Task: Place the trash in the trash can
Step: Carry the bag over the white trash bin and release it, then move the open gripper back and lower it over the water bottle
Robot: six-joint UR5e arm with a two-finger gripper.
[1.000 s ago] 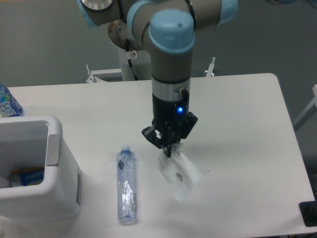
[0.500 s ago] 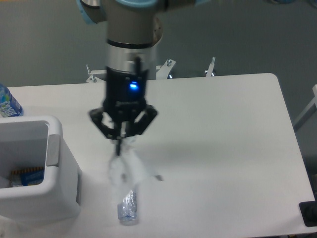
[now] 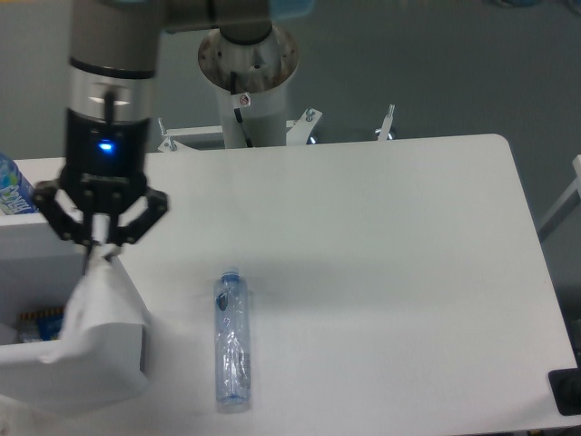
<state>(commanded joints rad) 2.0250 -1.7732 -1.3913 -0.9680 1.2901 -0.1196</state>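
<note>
Now the gripper (image 3: 98,250) hangs at the left side of the counter (image 3: 390,272), over the right-hand rim of the trash can (image 3: 54,381), its dark fingers pinched together on the top of the crumpled clear plastic wrapper (image 3: 100,304). That wrapper dangles below the fingertips and spreads out pale and whitish across the bin's right wall, hiding most of the grey side panel; whether it touches the rim is hard to tell. A blue light glows on the wrist of the arm (image 3: 109,100) above the gripper. Inside the trash can, low at the left, something with a blue and orange edge (image 3: 44,320) shows. The crushed clear plastic bottle (image 3: 231,341) lies flat on the counter to the right of the bin, well apart from the gripper, its blue cap (image 3: 230,271) pointing toward the far side. At the far left edge, behind the bin, a part of an uncrushed bottle with a blue-and-white label (image 3: 13,189) stands. The robot's base column (image 3: 249,77) rises beyond the far edge of the counter.
</note>
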